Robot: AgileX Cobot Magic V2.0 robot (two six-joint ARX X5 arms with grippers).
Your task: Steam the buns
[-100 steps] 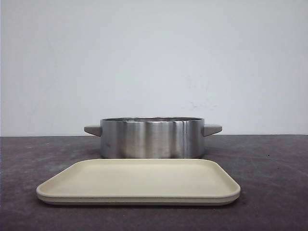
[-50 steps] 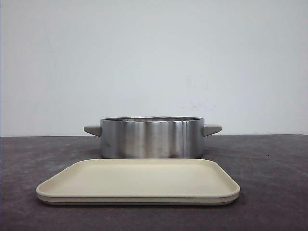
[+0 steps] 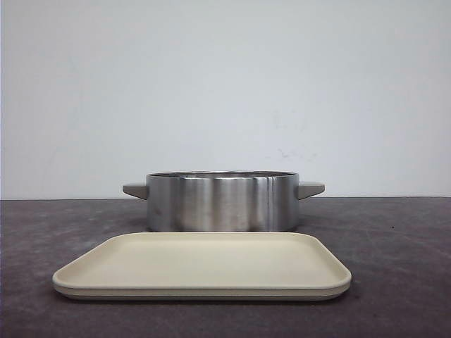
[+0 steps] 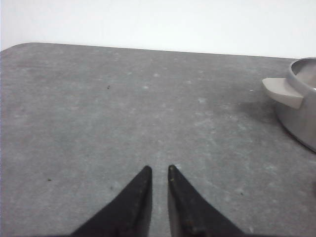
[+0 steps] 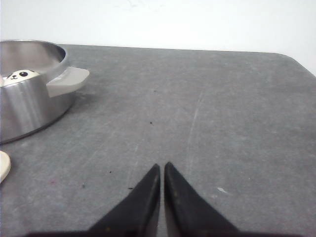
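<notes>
Nothing moved, steel pot (image 3: 222,202), beige tray (image 3: 203,266), grey table (image 3: 394,239), white wall.

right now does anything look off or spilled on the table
Nothing stands out. The steel pot sits upright behind the beige tray, which lies flat and bare. One panda bun shows inside the pot. No spills on the table; both hands rest shut, holding nothing.

brushed shiny metal pot (image 3: 222,202), matt beige tray (image 3: 202,265), rough grey table (image 3: 394,246).
</notes>
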